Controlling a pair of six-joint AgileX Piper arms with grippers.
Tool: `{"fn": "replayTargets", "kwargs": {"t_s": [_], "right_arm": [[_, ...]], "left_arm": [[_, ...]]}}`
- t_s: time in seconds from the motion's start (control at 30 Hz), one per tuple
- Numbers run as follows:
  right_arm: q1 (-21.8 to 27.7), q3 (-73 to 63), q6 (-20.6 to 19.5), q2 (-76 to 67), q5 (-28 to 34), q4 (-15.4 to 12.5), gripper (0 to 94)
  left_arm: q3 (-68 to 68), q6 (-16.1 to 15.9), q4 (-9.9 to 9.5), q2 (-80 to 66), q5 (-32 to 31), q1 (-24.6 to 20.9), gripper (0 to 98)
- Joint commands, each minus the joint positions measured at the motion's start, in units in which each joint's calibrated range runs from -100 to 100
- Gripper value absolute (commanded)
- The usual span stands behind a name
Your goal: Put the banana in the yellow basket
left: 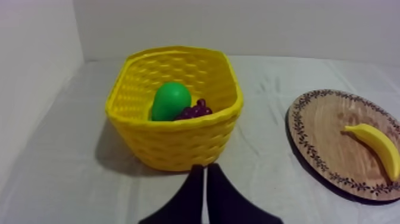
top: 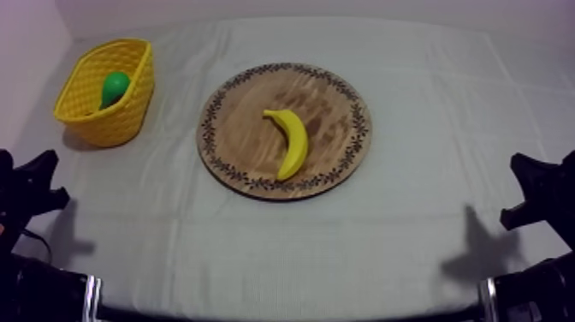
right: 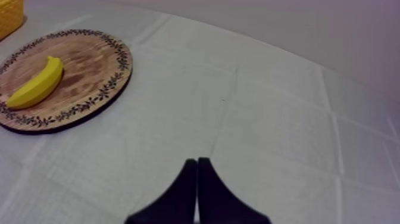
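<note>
A yellow banana (top: 290, 140) lies on the round wooden board (top: 244, 107) in the middle of the table; the same banana (left: 376, 146) and board (left: 324, 134) sit off to the side of my left gripper. The yellow basket (top: 128, 110) stands at the far left. In the basket (left: 178, 143) are a green pear (left: 170, 100) and a bunch of grapes (left: 194, 111). My left gripper (top: 38, 184) rests low at the left, shut, with its wedge (left: 204, 173) just short of the basket. My right gripper (top: 530, 190) rests low at the right, shut (right: 197, 164), well away from the banana (right: 36, 84) and board (right: 89, 65).
Grey-white cloth covers the table, with open cloth in front of the board and to its right. A pale wall runs along the far edge and the left side.
</note>
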Motion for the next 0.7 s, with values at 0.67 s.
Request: {"fn": "replayTargets", "kwargs": {"t_s": [0.67], "right_arm": [[0.0, 0.0, 0.0, 0.0, 0.0, 0.0, 0.3]], "left_arm": [[-0.2, -0.7, -0.16, 0.0, 0.7, 0.0, 0.0]]}}
